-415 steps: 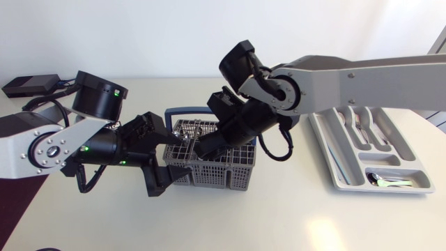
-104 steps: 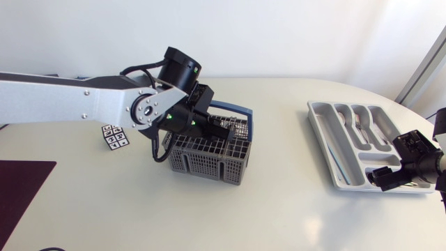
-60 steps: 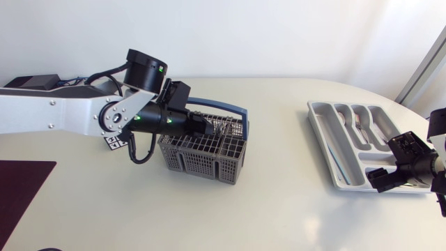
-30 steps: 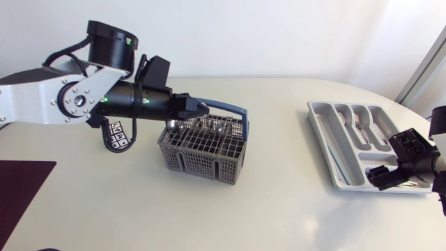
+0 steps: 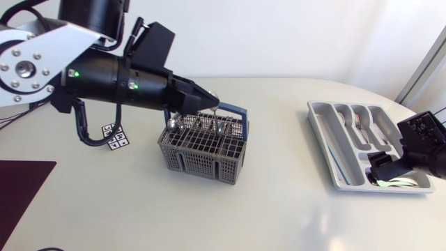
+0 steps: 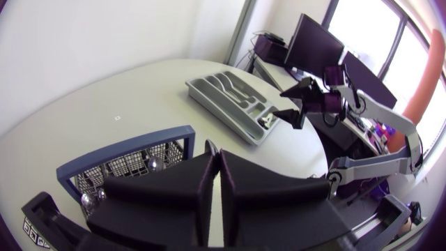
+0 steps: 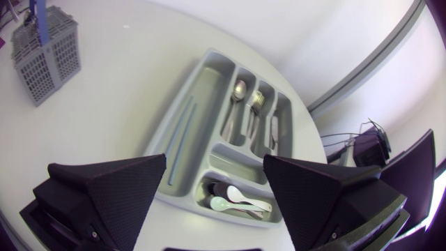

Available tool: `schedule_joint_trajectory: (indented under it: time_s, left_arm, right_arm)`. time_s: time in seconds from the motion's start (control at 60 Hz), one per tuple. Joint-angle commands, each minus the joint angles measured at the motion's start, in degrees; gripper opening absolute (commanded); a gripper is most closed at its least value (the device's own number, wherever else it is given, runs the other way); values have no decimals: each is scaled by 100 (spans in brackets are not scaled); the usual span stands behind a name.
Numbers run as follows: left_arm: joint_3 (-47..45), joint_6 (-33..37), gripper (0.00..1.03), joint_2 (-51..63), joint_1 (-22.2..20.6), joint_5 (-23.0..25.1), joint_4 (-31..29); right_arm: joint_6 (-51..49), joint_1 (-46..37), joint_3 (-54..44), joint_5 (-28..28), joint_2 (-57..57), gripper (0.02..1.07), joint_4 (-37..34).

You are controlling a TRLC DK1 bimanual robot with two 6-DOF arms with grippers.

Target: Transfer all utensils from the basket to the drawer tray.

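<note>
The grey wire basket [image 5: 201,150] with a blue handle stands left of the table's middle, with several silver spoons upright in it. My left gripper [image 5: 213,105] hovers above its far side, shut on the top of a thin silver utensil [image 5: 217,116] that hangs down toward the basket. In the left wrist view its fingers [image 6: 202,174] are pressed together over the basket [image 6: 125,164]. The grey drawer tray [image 5: 326,143] lies at the right. My right gripper [image 5: 391,166] is open over the tray's near end, fingers wide apart above the tray [image 7: 178,132].
The tray holds spoons [image 7: 239,90] and forks [image 7: 258,102] in its long slots and small pale spoons [image 7: 240,203] in the near cross slot. A small marker card [image 5: 115,134] lies left of the basket. A dark mat [image 5: 21,188] covers the near left corner.
My left arm has risen and its shut gripper has moved right along the basket's far side, lifting the thin utensil. My right gripper has moved far right, from over the basket to the tray's near end.
</note>
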Motion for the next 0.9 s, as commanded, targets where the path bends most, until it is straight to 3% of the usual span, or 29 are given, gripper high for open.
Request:
schedule_joint_trajectory:
  time_s: [0.0, 0.25, 0.417, 0.5, 0.617, 0.783, 0.85, 0.883]
  left_arm:
    - [283, 593, 3, 265, -209, -11, -237]
    - [503, 1243, 3, 564, -798, -143, -562]
    - [749, 1568, 3, 704, -1211, -73, -984]
    - [898, 1665, 3, 792, -1343, 182, -1239]
    - [1048, 1700, 3, 898, -1387, 674, -1485]
    - [1355, 1955, 3, 1100, -1457, 1369, -2021]
    - [1417, 2052, 3, 1179, -1492, 1448, -2127]
    - [1426, 2069, 3, 1188, -1501, 1448, -2135]
  right_arm:
    - [38, 92, 304, -456, -81, 102, -418]
    - [-209, 672, 753, -2679, -143, 102, -1710]
    - [-437, 1709, 726, -3233, -169, 102, -1745]
    - [-472, 2219, 709, -3585, -196, 102, -1613]
    - [-437, 2869, 603, -3646, -196, 101, -1174]
    - [-578, 3423, 594, -3945, -20, 87, -937]
    - [-578, 3607, 594, -3963, 33, 85, -875]
    - [-578, 3678, 586, -3963, 50, 78, -866]
